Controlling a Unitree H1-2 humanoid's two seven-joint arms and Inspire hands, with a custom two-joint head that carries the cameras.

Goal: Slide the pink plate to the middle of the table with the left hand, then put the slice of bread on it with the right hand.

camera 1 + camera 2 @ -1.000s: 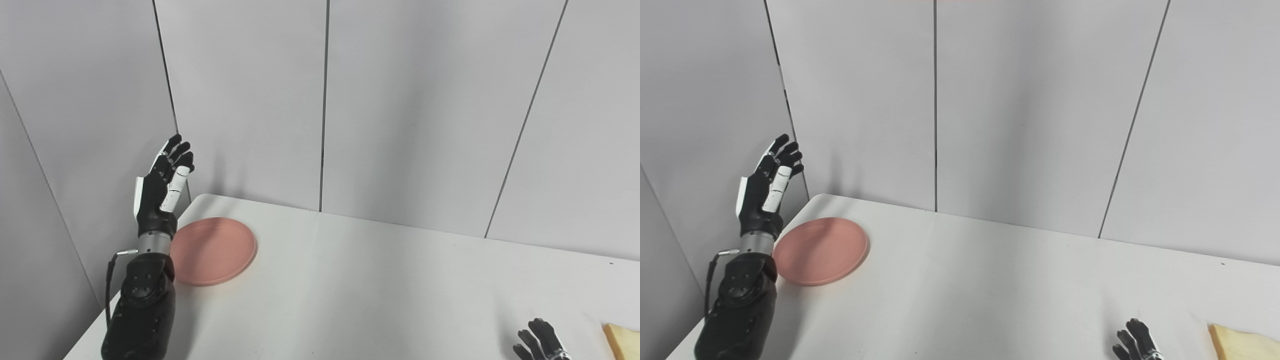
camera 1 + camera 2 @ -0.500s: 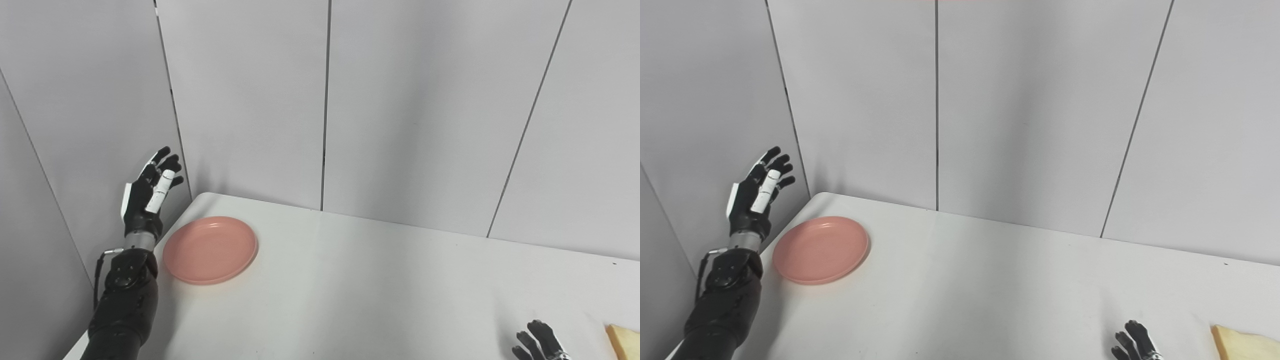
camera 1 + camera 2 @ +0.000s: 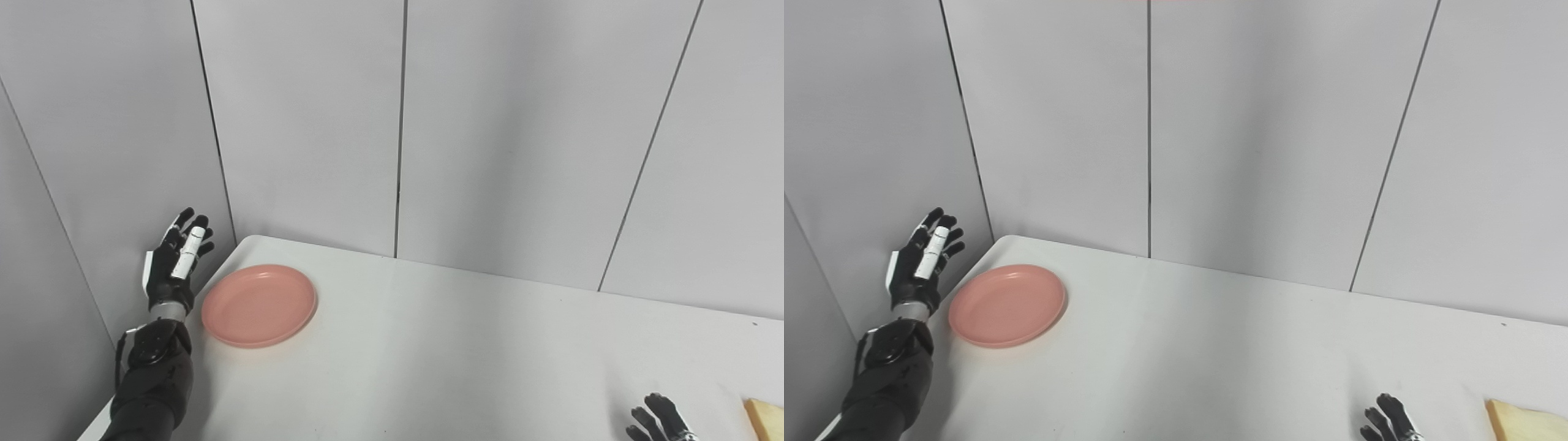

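Note:
A round pink plate (image 3: 259, 305) lies flat near the far left corner of the white table (image 3: 441, 355). My left hand (image 3: 174, 263) is held up just left of the plate, beyond the table's left edge, fingers spread and holding nothing, not touching the plate. A slice of bread (image 3: 1525, 421) lies at the table's near right corner, cut off by the picture's edge. Only the fingertips of my right hand (image 3: 1390, 419) show at the bottom edge, left of the bread and apart from it, spread with nothing in them.
Grey panelled walls (image 3: 398, 122) stand close behind the table and along its left side, right beside my left hand. The white tabletop stretches bare between the plate and the bread.
My left hand has dropped lower and drawn left, off the plate's edge toward the wall. The plate, the bread and the right hand have stayed put.

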